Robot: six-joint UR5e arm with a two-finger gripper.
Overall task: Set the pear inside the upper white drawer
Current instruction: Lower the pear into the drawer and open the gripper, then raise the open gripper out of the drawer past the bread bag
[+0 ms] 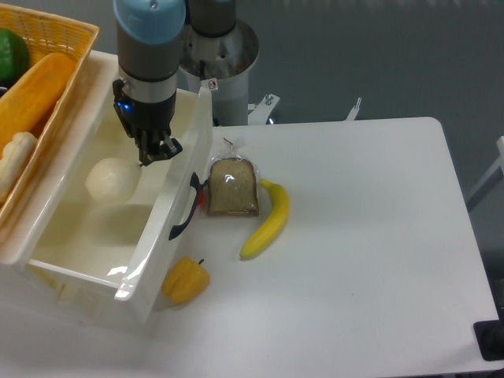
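The pear [110,179], pale cream and roundish, is inside the upper white drawer [154,241], toward its back left. My gripper [147,156] reaches down into the drawer from above. Its dark fingers are drawn close together at the pear's upper right edge, shut on it. Whether the pear rests on the drawer floor or hangs just above it does not show. The drawer stands pulled out, its curved black handle [186,209] facing the table.
A yellow woven basket [55,33] with produce sits above the drawer at the far left. On the table beside the handle lie a bagged bread slice [233,187], a banana [269,220] and a yellow-orange bell pepper [186,280]. The arm's base [224,59] stands behind.
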